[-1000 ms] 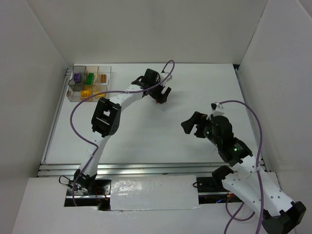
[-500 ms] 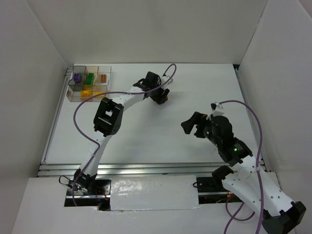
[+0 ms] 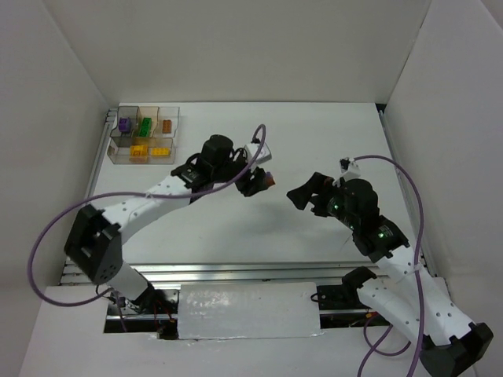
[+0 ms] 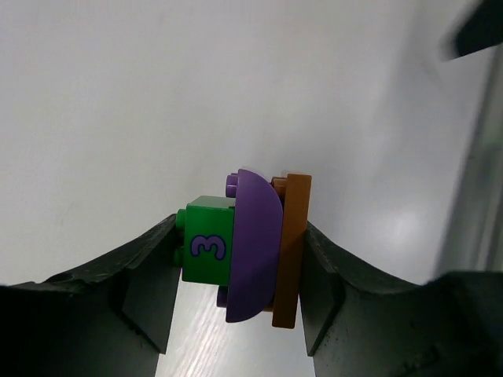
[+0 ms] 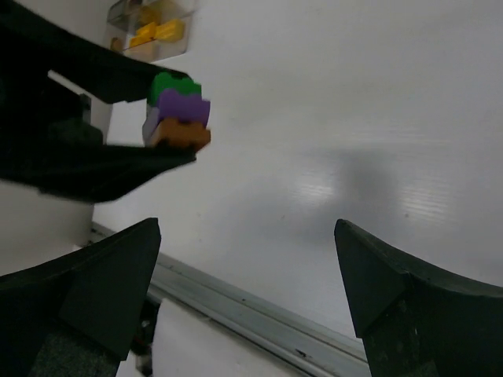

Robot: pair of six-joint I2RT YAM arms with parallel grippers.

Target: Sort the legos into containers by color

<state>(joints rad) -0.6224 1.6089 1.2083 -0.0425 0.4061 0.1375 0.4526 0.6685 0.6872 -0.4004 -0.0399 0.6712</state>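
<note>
My left gripper (image 3: 258, 185) is shut on a small stack of legos (image 4: 245, 253), held above the table's middle: a green brick marked 3, a purple rounded piece and an orange-brown plate, pressed side by side between the fingers (image 4: 141, 290). The right wrist view shows the same stack (image 5: 178, 119) ahead and up to the left. Just right of it, my right gripper (image 3: 302, 196) stands open with nothing between its fingers. The containers (image 3: 178, 135) sit at the far left, with a purple lego (image 3: 124, 124), a green one (image 3: 145, 126), an orange one (image 3: 167, 126) and yellow ones (image 3: 141, 147) in separate cells.
White walls enclose the table on the left, back and right. A metal rail (image 3: 236, 271) runs along the near edge in front of the arm bases. Purple cables loop over both arms. The tray (image 5: 118, 16) shows at the top left of the right wrist view.
My left gripper closed on the stack at the far middle of the table and carried it nearer, toward the centre. The right gripper shifted slightly left and stayed open.
</note>
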